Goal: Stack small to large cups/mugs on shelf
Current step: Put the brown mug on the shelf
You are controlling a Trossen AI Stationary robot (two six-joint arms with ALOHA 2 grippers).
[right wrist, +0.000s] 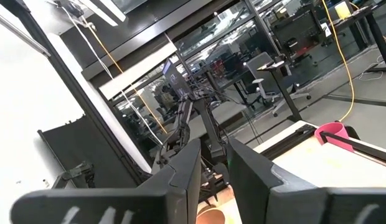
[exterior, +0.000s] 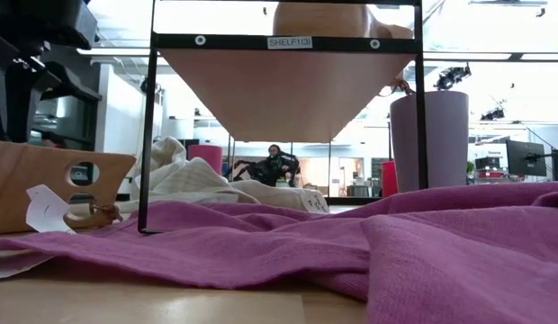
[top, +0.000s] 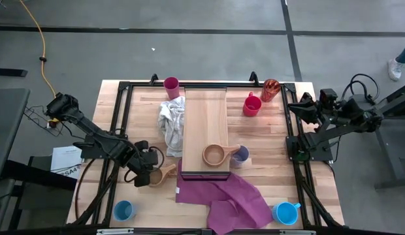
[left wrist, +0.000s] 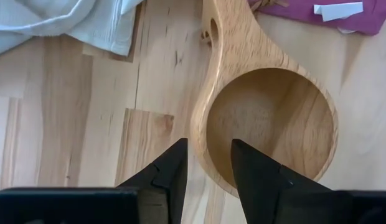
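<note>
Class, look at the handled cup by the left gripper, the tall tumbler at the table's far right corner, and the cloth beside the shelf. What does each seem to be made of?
Handled cup: wood, matte; visible grain, tan colour.
Tumbler: probably plastic or glass; orange-red and see-through looking.
Purple cloth: woven fabric; soft folds, visible weave.
</note>
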